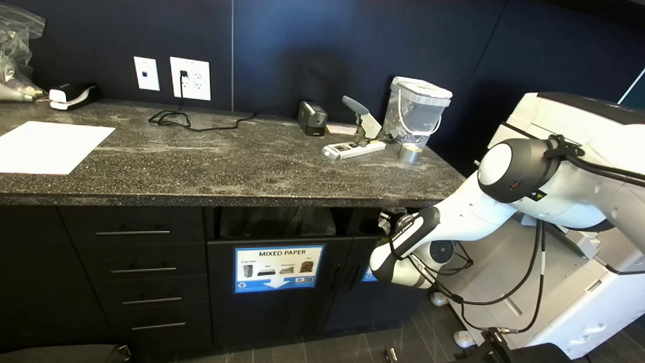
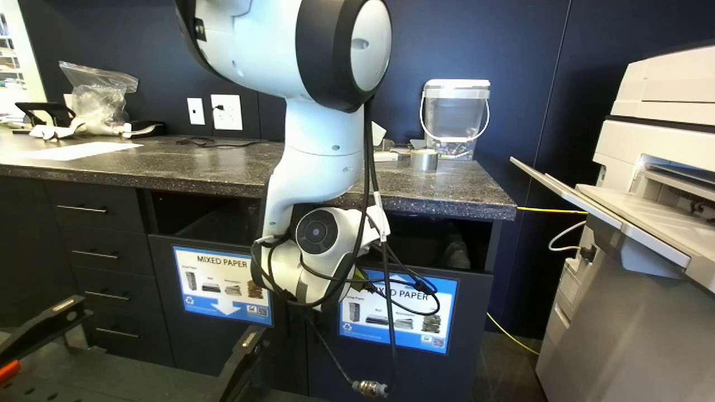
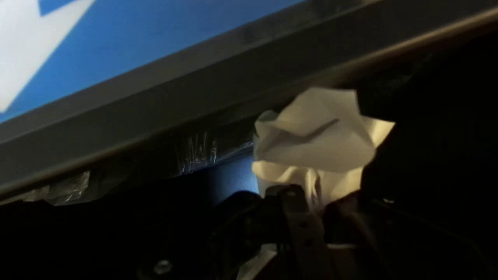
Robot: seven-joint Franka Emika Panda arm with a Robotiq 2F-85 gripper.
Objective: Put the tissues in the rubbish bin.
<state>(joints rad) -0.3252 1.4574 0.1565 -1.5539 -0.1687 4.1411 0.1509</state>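
Note:
In the wrist view a crumpled white tissue sticks up between the dark fingers of my gripper. The fingers are shut on its gathered lower part. The picture is dark there. The rubbish bin is the dark cabinet compartment with a bright-blue label; the panel's edge runs across the wrist view close to the tissue, with clear plastic liner along it. In both exterior views the hand is at this compartment's slot, in front of the bin panel, whose label is partly covered. The fingers are hidden there. Other tissues are out of view.
A similar panel with a bright-blue label adjoins the bin. Above is the countertop with a white sheet, stapler, tape roll and clear bucket. A printer stands beside. Cables hang from the arm.

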